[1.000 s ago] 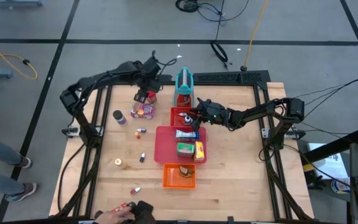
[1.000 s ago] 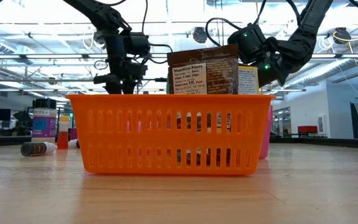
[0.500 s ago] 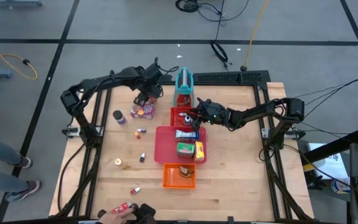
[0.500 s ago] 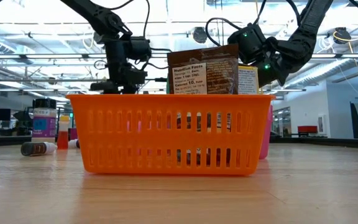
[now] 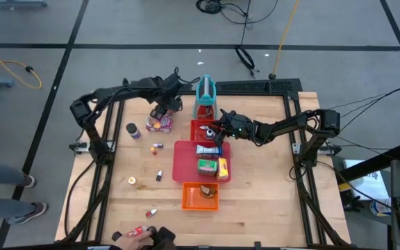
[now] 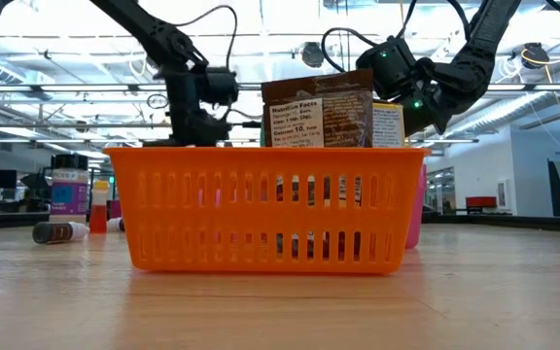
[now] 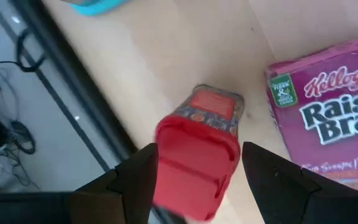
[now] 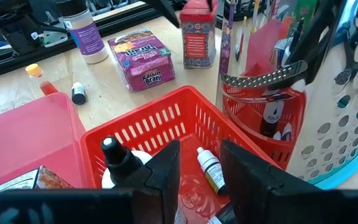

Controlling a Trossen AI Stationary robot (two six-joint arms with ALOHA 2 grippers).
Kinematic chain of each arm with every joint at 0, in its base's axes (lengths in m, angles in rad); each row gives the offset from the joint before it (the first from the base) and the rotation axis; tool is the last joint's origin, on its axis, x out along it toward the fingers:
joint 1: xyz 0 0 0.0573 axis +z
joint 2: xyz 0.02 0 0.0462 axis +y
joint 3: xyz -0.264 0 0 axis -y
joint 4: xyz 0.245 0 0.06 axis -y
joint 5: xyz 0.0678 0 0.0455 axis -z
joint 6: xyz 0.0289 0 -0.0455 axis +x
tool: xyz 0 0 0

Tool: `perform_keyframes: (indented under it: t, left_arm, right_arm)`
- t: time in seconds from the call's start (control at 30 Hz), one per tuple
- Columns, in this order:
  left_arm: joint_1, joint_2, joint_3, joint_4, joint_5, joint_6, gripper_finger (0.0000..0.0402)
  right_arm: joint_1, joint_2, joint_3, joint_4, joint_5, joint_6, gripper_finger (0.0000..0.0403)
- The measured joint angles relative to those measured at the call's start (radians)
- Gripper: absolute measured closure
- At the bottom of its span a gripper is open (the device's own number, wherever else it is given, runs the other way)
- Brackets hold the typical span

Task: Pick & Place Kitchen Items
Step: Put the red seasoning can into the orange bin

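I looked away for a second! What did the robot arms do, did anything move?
The left gripper lowered a little at the back of the table and now hovers open over the red-lidded container, beside the Raisin Bran packet, not yet gripping it. The right gripper stayed open over the small red basket. The groceries stayed put.

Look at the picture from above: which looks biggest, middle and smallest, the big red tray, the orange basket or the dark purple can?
1. Big red tray, clearly the largest.
2. Orange basket, middle.
3. Dark purple can, smallest.
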Motion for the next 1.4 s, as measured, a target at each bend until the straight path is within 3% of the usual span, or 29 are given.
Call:
perform_keyframes:
  t: [0.3,0.8,1.4]
  left_arm:
    - [-0.001,0.072,0.004,0.069,-0.076,0.007,0.0169]
    - [-0.014,0.033,-0.002,0.048,-0.072,-0.089,0.017]
    - [-0.009,0.038,-0.001,0.091,-0.065,-0.006,0.017]
  right_arm:
    - [0.0,0.0,0.0,-0.01,0.0,0.0,0.0298]
    - [0.0,0.0,0.0,-0.015,0.0,-0.011,0.0298]
    - [0.0,0.0,0.0,-0.016,0.0,-0.018,0.0298]
